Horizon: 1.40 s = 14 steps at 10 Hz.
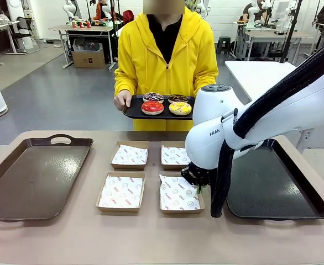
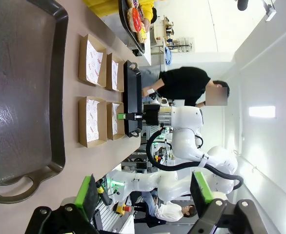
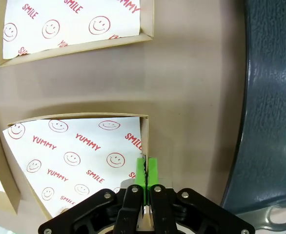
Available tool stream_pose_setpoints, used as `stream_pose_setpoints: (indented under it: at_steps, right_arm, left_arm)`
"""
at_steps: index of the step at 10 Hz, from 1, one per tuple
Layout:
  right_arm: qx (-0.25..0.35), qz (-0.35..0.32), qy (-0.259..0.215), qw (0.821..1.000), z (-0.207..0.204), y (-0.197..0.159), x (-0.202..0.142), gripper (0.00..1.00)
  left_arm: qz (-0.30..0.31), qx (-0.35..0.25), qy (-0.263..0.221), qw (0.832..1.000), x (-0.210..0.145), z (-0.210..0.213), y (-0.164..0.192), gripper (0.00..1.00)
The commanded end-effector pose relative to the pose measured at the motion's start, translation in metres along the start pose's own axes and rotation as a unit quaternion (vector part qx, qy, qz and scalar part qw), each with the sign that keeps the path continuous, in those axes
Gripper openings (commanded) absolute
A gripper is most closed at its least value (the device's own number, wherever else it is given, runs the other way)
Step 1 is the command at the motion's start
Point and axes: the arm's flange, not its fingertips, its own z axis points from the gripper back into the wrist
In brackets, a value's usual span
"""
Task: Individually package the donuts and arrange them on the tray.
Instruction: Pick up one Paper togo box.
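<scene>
Seen from the front, a person [image 1: 165,55] in a yellow hooded top stands at the far side of the bench [image 1: 151,237], holding a black serving tray [image 1: 130,113] that carries all four donuts [image 1: 152,107]: red and yellow in the near row, purple-brown and chocolate behind. On the bench four paper-lined boxes lie in two rows, between a brown tray [image 1: 35,176] on the robot's left and a dark tray [image 1: 283,193] on its right. The right arm [image 1: 217,138] reaches in and down, bringing the right pincer [image 1: 198,179] to the right-hand wall of the near-right box [image 1: 181,211]. From the left wrist, the left pincer [image 2: 143,187] has its green pads spread wide with nothing between them; the brown tray lies alongside, the boxes beyond it, and the donuts sit on the person's tray at the top of the picture. From the right wrist, the right pincer's pads are pressed together on the cardboard side wall of the near-right box, next to its liner printed with smileys, "YUMMY" and "SMILE". A second box lies just beyond, and the dark tray's rim curves close by on the right.
</scene>
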Motion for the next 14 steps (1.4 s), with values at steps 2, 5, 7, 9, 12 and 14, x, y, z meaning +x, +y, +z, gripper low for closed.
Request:
stream_pose_setpoints:
  at_steps: [2,5,7,9,12,14]
  right_arm:
    - [0.024,-0.020,0.005,0.999,0.022,0.007,-0.010,0.00]
    - [-0.007,0.030,0.029,0.999,0.099,0.017,-0.015,0.00]
    - [-0.035,0.052,0.028,0.998,0.147,0.024,-0.010,0.00]
    - [-0.038,0.065,0.046,0.996,0.178,0.027,0.014,0.00]
    - [-0.008,0.057,0.031,0.998,0.209,0.019,0.069,0.00]
    - [-0.008,0.070,0.016,0.997,0.220,0.012,0.101,0.00]
  left_arm:
    - [-0.003,-0.002,-0.010,1.000,0.001,0.000,-0.001,1.00]
    - [-0.003,-0.002,-0.010,1.000,0.001,0.000,-0.001,1.00]
    - [-0.003,-0.002,-0.010,1.000,0.001,0.000,-0.001,1.00]
    - [-0.003,-0.002,-0.010,1.000,0.001,0.000,-0.001,1.00]
    - [-0.003,-0.002,-0.010,1.000,0.001,0.000,-0.001,1.00]
    - [-0.003,-0.002,-0.010,1.000,0.001,0.000,-0.001,1.00]
